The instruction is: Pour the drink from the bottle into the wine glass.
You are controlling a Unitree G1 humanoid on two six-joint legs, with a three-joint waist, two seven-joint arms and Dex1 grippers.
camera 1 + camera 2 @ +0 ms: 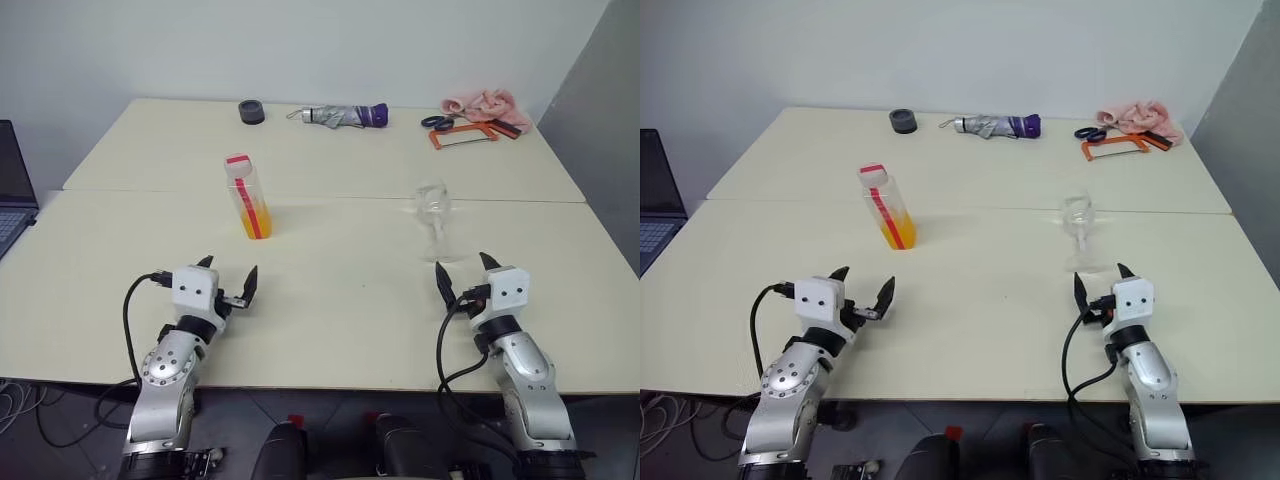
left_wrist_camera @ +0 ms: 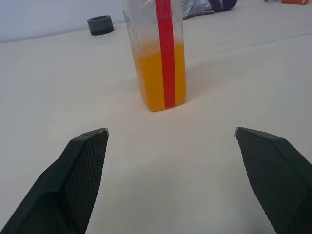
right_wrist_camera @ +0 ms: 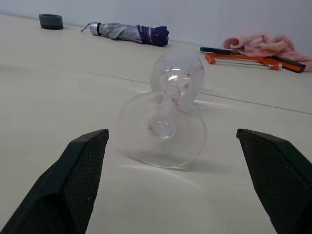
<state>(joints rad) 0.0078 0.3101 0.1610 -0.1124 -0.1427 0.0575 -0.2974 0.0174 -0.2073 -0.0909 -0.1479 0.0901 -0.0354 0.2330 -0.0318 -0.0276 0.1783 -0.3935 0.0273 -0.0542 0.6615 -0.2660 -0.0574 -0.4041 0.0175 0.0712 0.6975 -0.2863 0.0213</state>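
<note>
The bottle [image 1: 248,197] stands upright on the cream table, left of centre, with a red cap and a red strip down its side. The drink [image 2: 158,78], an orange liquid, fills roughly its lower half. The clear wine glass [image 1: 434,215] lies on its side right of centre with nothing in it. My left gripper [image 1: 231,268] is open near the front edge, pointing at the bottle and well short of it. My right gripper [image 1: 461,264] is open too, just short of the glass's foot [image 3: 163,129]. Neither holds anything.
Along the far edge lie a black tape roll [image 1: 251,111], a folded umbrella [image 1: 345,116], scissors [image 1: 437,122], an orange hacksaw [image 1: 465,135] and a pink cloth [image 1: 485,102]. A laptop [image 1: 12,190] sits at the far left. A seam [image 1: 320,197] joins the two tables.
</note>
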